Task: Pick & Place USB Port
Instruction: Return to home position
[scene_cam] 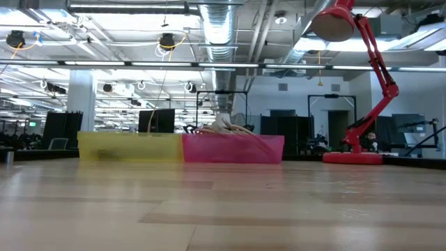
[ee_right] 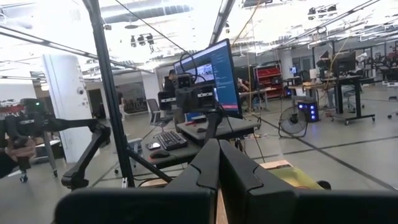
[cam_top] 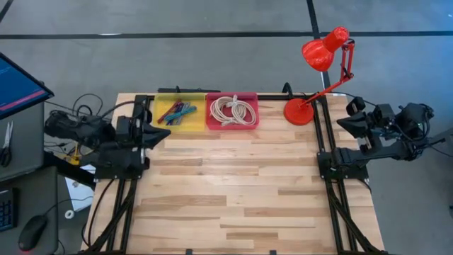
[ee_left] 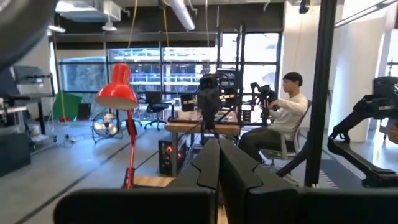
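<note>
Both arms sit folded at the sides of the wooden table [cam_top: 233, 191], well apart from the bins. The left gripper [cam_top: 161, 132] hangs over the table's left edge, tips pointing toward the middle. Its own camera shows its two dark fingers [ee_left: 208, 165] pressed together with nothing between them. The right gripper [cam_top: 342, 122] is just off the right edge, beyond the frame rail, and its fingers [ee_right: 208, 165] are likewise pressed together and hold nothing. At the far edge of the table the yellow bin [cam_top: 161, 108] and the pink bin [cam_top: 209, 113] stand side by side, touching. A few coloured charger cables [cam_top: 178, 112] lie in the yellow bin, and a pale coiled cable [cam_top: 233, 110] fills the pink one, rising above its rim in the low view. Just to the right of the pink bin stands a red desk lamp [cam_top: 299, 112], its head leaning out past the far edge. Left of the table are a monitor [cam_top: 18, 83], scissors [cam_top: 7, 142] and a mouse [cam_top: 32, 231]. In the room beyond, a seated person [ee_left: 287, 118] shows in the left wrist view.
</note>
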`<state>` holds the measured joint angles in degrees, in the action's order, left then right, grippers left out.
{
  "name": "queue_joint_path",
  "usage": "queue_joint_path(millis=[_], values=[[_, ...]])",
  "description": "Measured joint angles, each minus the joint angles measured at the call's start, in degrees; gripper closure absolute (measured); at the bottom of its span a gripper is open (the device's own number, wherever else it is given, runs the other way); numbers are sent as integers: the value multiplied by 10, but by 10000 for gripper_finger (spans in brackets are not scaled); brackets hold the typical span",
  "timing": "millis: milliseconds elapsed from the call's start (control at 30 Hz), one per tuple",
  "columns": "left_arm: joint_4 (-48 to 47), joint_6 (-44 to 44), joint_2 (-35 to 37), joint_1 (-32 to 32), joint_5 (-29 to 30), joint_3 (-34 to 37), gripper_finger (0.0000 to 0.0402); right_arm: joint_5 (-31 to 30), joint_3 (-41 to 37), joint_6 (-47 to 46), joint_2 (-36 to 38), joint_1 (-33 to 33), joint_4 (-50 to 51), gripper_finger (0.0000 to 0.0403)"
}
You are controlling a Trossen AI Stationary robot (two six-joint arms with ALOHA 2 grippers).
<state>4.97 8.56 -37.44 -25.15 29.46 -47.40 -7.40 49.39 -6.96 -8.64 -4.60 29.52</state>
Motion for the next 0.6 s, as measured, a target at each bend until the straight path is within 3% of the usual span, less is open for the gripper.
queue_joint_path(millis=[300, 600], values=[[-2, -7, 21, 121, -135, 1, 398, 0, 0, 0, 0, 0, 0, 403], [-65, -9, 119, 158, -137, 1, 399, 0, 0, 0, 0, 0, 3, 403]])
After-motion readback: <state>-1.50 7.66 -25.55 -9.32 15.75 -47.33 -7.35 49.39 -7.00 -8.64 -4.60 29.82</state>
